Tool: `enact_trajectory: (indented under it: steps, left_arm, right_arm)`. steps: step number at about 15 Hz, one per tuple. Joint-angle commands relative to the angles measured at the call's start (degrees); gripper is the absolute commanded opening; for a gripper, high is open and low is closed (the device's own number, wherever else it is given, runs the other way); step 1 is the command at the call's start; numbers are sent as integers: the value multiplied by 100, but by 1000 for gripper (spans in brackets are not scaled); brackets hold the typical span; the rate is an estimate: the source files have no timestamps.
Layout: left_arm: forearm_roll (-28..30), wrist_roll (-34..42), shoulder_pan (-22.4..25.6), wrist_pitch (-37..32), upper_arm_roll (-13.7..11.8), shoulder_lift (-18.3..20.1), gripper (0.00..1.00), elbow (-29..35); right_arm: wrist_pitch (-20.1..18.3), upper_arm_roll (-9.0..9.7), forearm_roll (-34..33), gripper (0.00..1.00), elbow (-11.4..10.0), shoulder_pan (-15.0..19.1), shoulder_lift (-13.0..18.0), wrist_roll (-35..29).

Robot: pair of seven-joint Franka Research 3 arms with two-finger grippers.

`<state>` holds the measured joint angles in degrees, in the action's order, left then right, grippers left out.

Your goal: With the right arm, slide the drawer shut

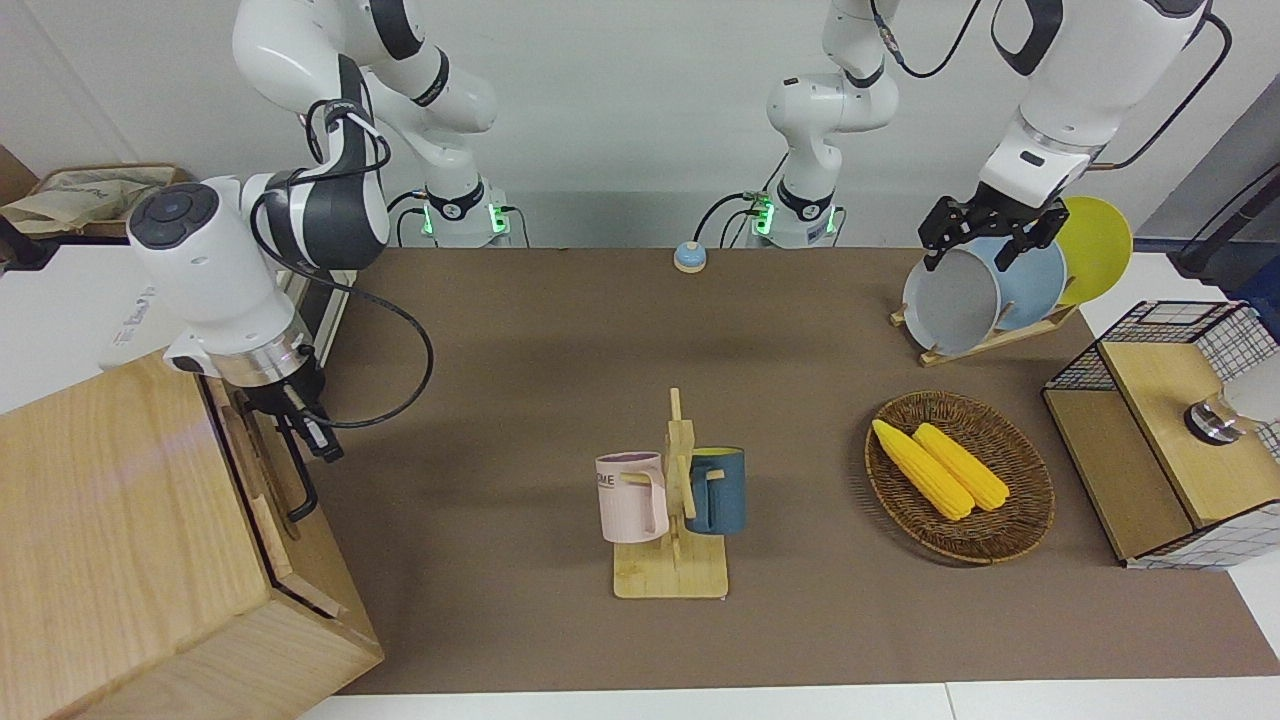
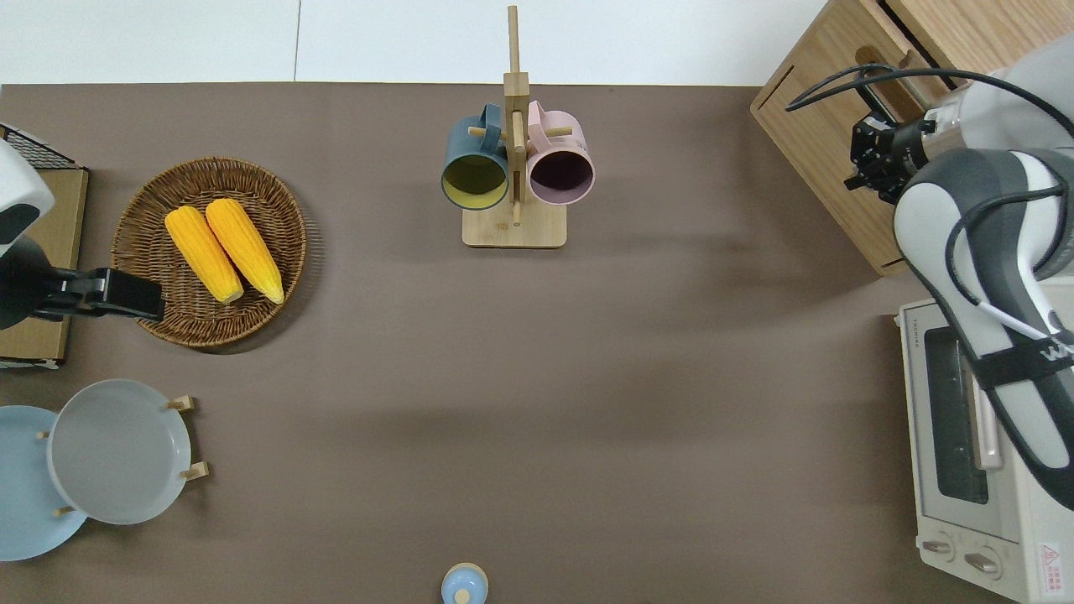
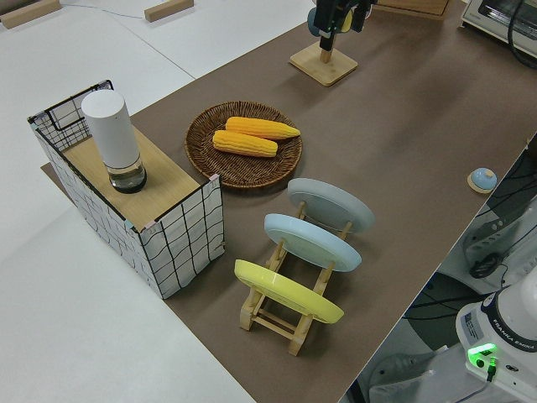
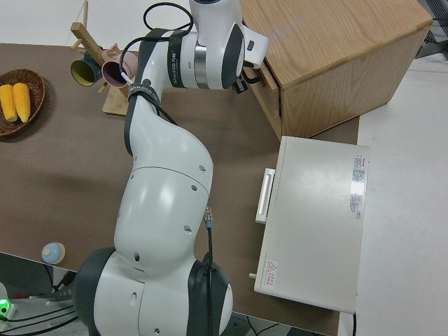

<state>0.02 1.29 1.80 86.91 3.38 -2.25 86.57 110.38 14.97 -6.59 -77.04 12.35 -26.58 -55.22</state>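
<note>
On the brown table, my right gripper (image 1: 300, 425) meets the drawer (image 1: 262, 470) handle (image 1: 300, 480), fingers shut; an off-centre push could jam it crooked.

light-wood drawer (image 1: 262, 480) nearly shut, right arm (image 1: 215, 262) at its handle

Both arms are glossy white with rounded shells and black bands at the joints. The right arm (image 1: 215, 265), at the left of the front view, ends in a silver wrist ring above a black gripper (image 1: 300, 425), with a looping black cable strapped along its forearm. The left arm (image 1: 1070, 100), upper right there, carries a black gripper (image 1: 985, 235) and black cabling. Green lights glow at both bases.
</note>
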Motion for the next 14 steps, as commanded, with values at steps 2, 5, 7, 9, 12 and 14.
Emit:
enact_trajectory:
  steps: [2, 5, 7, 9, 12, 14]
  left_arm:
    - [-98, 56, 31, -113, 40, -65, 993, -140]
    - [-98, 56, 31, -113, 40, -65, 993, -149]
    - [-98, 56, 31, -113, 40, -65, 993, -140]
    - [-98, 56, 31, -113, 40, -65, 993, -149]
    - [-98, 56, 31, -113, 40, -65, 993, -140]
    - [-98, 56, 31, -113, 40, -65, 993, -140]
  right_arm:
    - [-525, -3, -220, 0, -4, -672, 319, 222]
    - [-667, -29, -167, 0, -398, -918, 793, 554]
    - [-684, -73, -123, 0, -679, -1041, 1154, 1107]
    - [-972, -160, -106, 0, -882, -1216, 1531, 1870]
    - [-1474, -1194, 456, 0, -944, -1918, 1998, 3319]
    - [-1537, -1470, 510, 0, -1145, -2017, 2261, 3998]
